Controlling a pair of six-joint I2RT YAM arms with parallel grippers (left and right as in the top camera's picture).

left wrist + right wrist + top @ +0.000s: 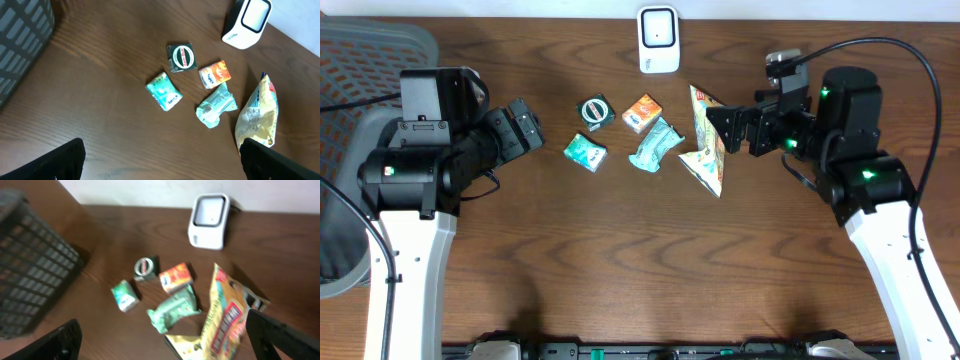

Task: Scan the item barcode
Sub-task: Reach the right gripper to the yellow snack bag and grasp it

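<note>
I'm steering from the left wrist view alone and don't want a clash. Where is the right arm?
Observer: The right fingers hover close beside the chip bag, on the side away from your arm.
Operator: Are they holding anything?
Observer: No. In the right wrist view they stand wide open and grip nothing.
Operator: How near are my own fingers to the items?
Observer: The left fingers are short of the teal packet, with a gap between them.
</note>
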